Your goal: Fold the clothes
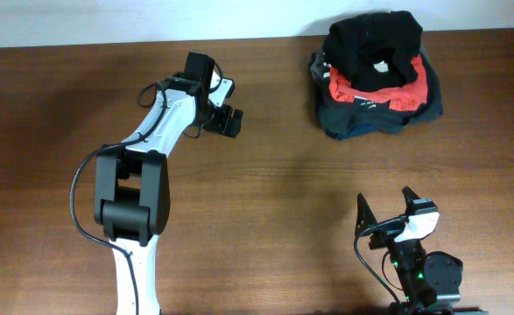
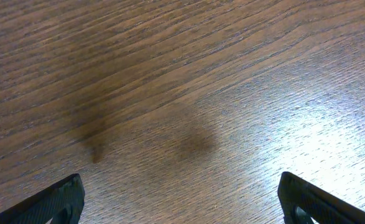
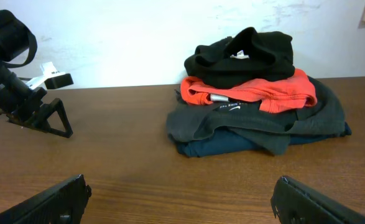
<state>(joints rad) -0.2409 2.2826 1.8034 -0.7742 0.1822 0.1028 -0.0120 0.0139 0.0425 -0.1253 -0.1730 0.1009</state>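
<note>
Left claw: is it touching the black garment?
Apart. The overhead view shows the left claw over bare table, a wide gap short of the black garment.

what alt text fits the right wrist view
A pile of clothes sits on a wooden table by a white wall: a crumpled black garment on top, then a red one, a dark grey one and a navy one. The left arm shows at far left, and the open fingers of the right gripper frame the bottom corners.

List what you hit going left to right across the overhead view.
Left arm base → left gripper → clothes pile, black garment on top. Right gripper skipped: it falls within the pile's left-right span.
</note>
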